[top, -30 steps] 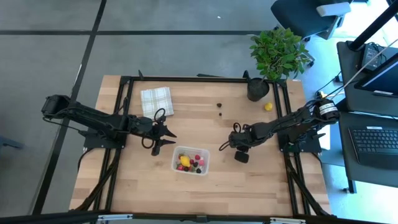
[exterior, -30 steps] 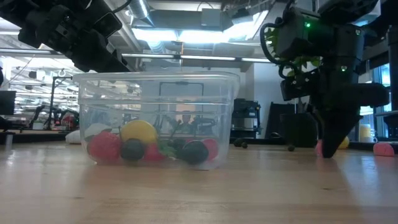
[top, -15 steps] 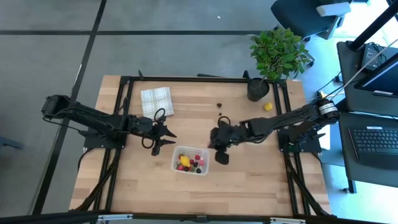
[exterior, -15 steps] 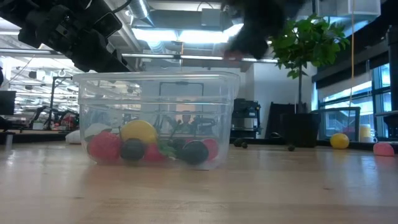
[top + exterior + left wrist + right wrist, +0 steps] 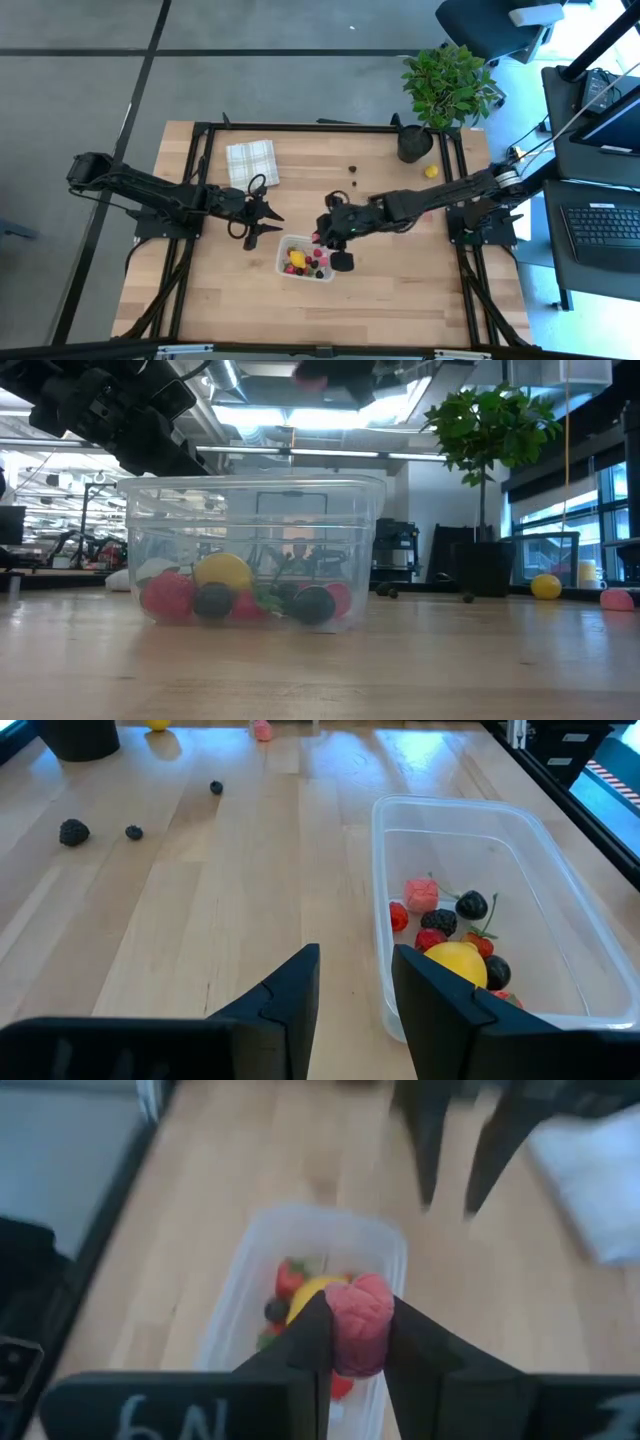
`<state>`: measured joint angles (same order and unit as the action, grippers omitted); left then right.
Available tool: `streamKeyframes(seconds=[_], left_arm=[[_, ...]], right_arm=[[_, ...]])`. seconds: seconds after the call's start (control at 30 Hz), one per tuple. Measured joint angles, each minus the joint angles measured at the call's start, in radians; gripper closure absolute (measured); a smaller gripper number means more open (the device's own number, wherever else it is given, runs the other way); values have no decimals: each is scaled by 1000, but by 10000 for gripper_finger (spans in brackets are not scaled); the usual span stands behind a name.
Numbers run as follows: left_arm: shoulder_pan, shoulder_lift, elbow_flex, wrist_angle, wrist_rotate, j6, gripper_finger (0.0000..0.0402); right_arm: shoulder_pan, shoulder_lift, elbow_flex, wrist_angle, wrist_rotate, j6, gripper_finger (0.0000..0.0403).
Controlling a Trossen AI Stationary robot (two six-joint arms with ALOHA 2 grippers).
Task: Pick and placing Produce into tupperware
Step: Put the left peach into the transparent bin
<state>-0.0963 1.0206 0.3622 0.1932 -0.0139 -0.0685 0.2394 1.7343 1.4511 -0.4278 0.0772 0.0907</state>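
**Workshop floor, desk and plant around a wooden table**

The wooden table (image 5: 400, 290) sits in the middle of the high view on a grey floor (image 5: 280, 80) crossed by dark lines. At upper right stands a green potted plant (image 5: 448, 85), with an office chair (image 5: 500, 25) above it. Along the right edge is a desk with a laptop (image 5: 605, 230). In the low view, ceiling lights (image 5: 290, 415) glow at top centre, and windows (image 5: 545, 520) brighten the right side.
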Motion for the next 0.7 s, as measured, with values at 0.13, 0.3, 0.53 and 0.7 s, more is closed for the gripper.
streamKeyframes(seconds=[0.13, 0.3, 0.53, 0.7], left_arm=[[0, 0, 0, 0, 0, 0, 280], [0, 0, 0, 0, 0, 0, 280], [0, 0, 0, 0, 0, 0, 280], [0, 0, 0, 0, 0, 0, 280]], right_arm=[[0, 113, 64, -80, -1, 32, 330], [0, 235, 102, -120, -63, 85, 329], [1, 308, 118, -141, -106, 90, 329], [1, 308, 119, -140, -106, 90, 329]])
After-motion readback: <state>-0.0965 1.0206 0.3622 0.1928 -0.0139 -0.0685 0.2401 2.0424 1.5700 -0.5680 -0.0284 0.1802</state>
